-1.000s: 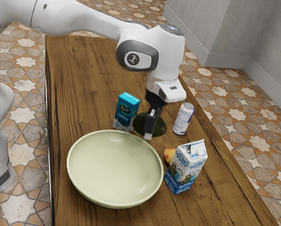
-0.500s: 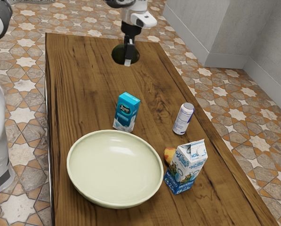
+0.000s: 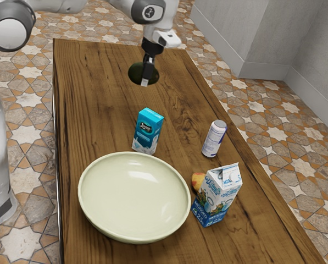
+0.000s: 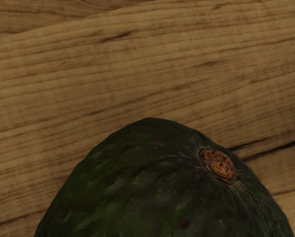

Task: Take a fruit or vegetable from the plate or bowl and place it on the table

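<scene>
Patterned stone tiles point(image 3: 26, 137) and a pale grey wall point(image 3: 268, 38) surround the brown wooden tabletop point(image 3: 92, 99), where you have the avocado point(image 3: 135, 72) over the far stretch of planks, beyond the teal carton point(image 3: 147, 132). Your gripper point(image 3: 145, 81) points down and pinches the fruit: one finger lies along its near side, while the far one is hidden behind it, so you have to infer the opposing contact. A grip around the middle probably suits such a rounded body, since its weight then sits between the pads and it is less likely to roll out.

The spot seems chosen for room. You are well apart from the pale green bowl point(image 3: 131, 201), the white can point(image 3: 214, 138), the milk carton point(image 3: 216, 198) and the peach-like fruit point(image 3: 198, 181) tucked beside it, so a release here should knock nothing over. What likely remains is lowering gently and opening; dropped from too high, the avocado could roll. You cannot quite tell how much gap is left beneath it.

Up close it is dark green, nearly black in places, with shallow bumps, scattered small specks and a rough, rusty-brown stem scar point(image 4: 219, 164) set off-centre on the rounded end.
</scene>
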Controlling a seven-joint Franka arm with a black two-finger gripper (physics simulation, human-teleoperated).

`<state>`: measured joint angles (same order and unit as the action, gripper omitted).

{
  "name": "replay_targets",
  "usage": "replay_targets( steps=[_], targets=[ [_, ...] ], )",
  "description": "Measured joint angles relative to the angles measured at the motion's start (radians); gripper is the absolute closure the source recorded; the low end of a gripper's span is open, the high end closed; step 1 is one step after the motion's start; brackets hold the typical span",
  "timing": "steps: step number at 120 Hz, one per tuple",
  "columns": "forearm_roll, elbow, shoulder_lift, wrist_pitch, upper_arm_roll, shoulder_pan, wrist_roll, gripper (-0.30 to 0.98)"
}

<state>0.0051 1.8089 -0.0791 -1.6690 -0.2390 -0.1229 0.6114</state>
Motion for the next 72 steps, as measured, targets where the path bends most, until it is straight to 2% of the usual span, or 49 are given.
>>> replay_targets(
  steps=[22, 43, 50, 72],
  targets=[
    [-0.002, 0.000, 0.001, -0.003, 0.000, -0.004, 0.031, 0.06],
    [-0.007, -0.001, 0.015, -0.018, 0.002, -0.005, 0.053, 0.02],
    [-0.028, -0.006, 0.027, -0.037, 0.006, -0.008, 0.059, 0.01],
    [0.083, -0.168, 0.038, -0.037, 0.098, -0.010, 0.193, 0.00]
  ],
)
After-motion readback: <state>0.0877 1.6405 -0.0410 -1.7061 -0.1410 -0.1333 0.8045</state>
